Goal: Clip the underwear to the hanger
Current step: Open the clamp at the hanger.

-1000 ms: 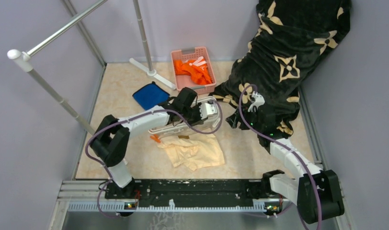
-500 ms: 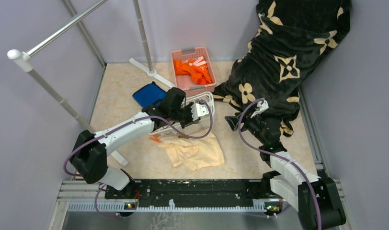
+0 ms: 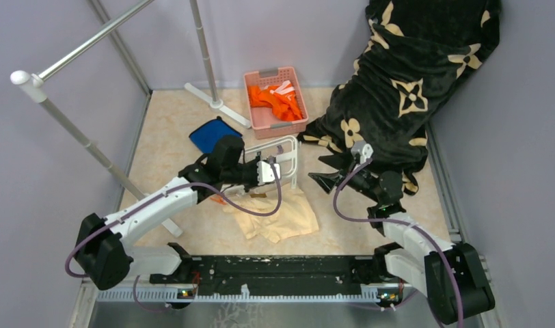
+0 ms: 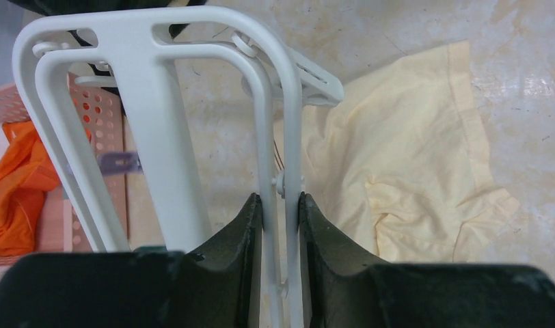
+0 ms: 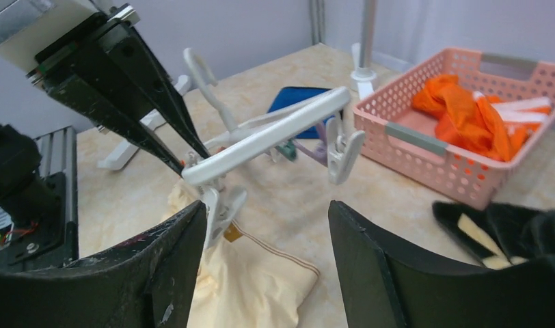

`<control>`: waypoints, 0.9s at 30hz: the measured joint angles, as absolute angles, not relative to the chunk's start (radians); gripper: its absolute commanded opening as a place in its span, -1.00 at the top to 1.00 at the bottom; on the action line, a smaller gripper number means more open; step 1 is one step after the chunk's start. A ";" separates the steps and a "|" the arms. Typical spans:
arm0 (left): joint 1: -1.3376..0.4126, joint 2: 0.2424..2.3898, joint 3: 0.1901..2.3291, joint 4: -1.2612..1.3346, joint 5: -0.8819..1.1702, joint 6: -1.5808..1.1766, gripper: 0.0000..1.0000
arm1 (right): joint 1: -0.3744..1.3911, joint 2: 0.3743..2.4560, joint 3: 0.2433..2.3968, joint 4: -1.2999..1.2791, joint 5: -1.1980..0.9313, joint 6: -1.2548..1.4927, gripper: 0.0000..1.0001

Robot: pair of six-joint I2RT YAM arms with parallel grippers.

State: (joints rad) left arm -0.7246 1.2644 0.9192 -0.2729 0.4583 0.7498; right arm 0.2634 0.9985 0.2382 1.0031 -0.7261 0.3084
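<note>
No legible text, labels or numbers anywhere

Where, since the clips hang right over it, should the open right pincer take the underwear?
Probably the waistband corner nearest the right pincer, coming low from the right. The underwear lies nearly flat, so only an edge can be pinched, and that one sits right by the hanger, clear of the left pincer.

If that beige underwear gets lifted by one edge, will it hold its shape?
Probably not: the underwear lies creased and rumpled, so it should droop. It looks thin, so it is likely light. It might bunch where pinched.
</note>
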 measured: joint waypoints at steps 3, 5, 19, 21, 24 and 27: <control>-0.716 1.218 0.894 -0.276 0.490 0.785 1.00 | 0.310 0.997 0.265 0.970 -0.770 0.233 -0.34; -0.712 1.184 0.875 -0.278 0.508 0.801 1.00 | 0.347 0.994 0.299 0.911 -0.809 0.159 -0.34; -0.700 1.067 0.830 -0.301 0.620 0.905 1.00 | 0.389 1.069 0.469 0.664 -1.090 -0.008 -0.39; -0.700 1.067 0.830 -0.302 0.630 0.915 1.00 | 0.398 1.089 0.475 0.667 -1.110 -0.002 -0.40; -0.700 1.067 0.830 -0.311 0.643 0.924 1.00 | 0.409 1.118 0.484 0.676 -1.131 0.011 -0.41; -0.700 1.067 0.830 -0.317 0.654 0.934 1.00 | 0.417 1.155 0.498 0.704 -1.142 0.030 -0.43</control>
